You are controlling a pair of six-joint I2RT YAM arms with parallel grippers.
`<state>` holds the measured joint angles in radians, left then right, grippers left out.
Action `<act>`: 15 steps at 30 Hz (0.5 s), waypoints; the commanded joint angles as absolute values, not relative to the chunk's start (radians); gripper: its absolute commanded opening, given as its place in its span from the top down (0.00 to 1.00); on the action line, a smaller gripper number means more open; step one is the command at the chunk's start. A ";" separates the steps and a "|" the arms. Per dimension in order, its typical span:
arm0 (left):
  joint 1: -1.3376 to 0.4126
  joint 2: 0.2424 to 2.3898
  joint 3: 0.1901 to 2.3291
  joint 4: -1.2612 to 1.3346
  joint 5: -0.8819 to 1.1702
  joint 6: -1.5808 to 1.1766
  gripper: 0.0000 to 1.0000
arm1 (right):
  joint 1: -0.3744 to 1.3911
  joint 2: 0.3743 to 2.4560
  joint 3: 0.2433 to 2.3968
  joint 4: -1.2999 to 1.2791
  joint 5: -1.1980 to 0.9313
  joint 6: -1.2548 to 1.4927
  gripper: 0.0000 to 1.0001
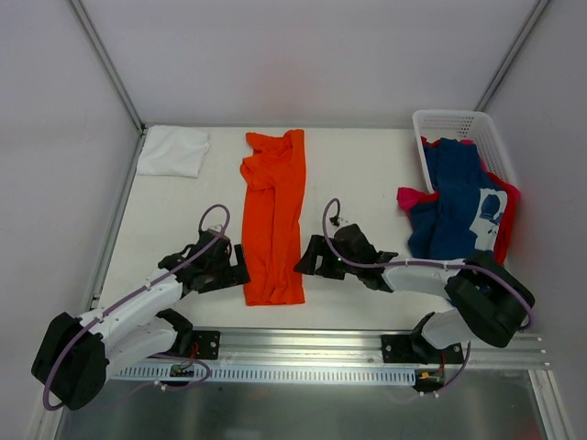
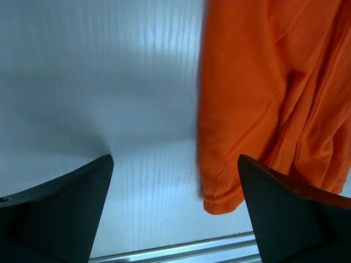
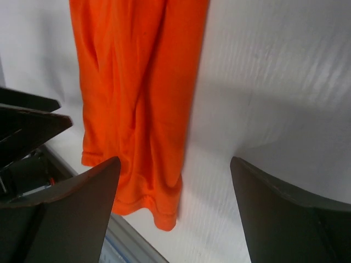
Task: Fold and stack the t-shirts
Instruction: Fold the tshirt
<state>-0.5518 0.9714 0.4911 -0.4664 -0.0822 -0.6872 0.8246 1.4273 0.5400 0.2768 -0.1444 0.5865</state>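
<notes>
Near the front edge of the white desk [image 1: 367, 174], the left tool [image 1: 237, 266] and the right tool [image 1: 310, 260] are both spread wide and empty, one on each side of the near hem of a plain bright orange cloth t-shirt [image 1: 272, 225]. This shirt lies in a long narrow strip reaching towards the far edge. Further back, a navy t-shirt with white print [image 1: 454, 197] and a pink-red t-shirt [image 1: 410, 196] spill from a white plastic lattice basket [image 1: 459, 119] at the far right corner, and a folded white t-shirt [image 1: 174, 149] lies at the far left corner.
</notes>
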 commanded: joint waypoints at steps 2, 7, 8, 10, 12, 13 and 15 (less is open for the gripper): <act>-0.583 0.898 0.374 -0.302 0.018 -0.813 0.01 | 0.837 1.437 0.418 0.483 -0.216 0.693 0.16; -0.588 0.851 0.311 -0.268 0.020 -0.825 0.01 | 0.931 1.373 0.345 0.489 -0.086 0.761 0.19; -0.588 0.853 0.305 -0.250 0.034 -0.828 0.01 | 0.951 1.364 0.353 0.448 -0.063 0.775 0.20; -0.592 0.862 0.298 -0.229 0.049 -0.830 0.01 | 1.017 1.341 0.370 0.385 0.033 0.788 0.20; -0.595 0.873 0.293 -0.210 0.064 -0.833 0.01 | 1.084 1.325 0.393 0.310 0.108 0.808 0.20; -0.598 0.874 0.290 -0.206 0.069 -0.834 0.01 | 1.103 1.318 0.399 0.290 0.127 0.821 0.21; -0.603 0.867 0.276 -0.189 0.090 -0.848 0.01 | 1.150 1.315 0.410 0.259 0.166 0.842 0.21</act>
<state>-0.5888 0.8577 0.3199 -0.1883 0.0368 -0.8185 1.0992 1.3266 0.3897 0.3988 0.0414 0.7895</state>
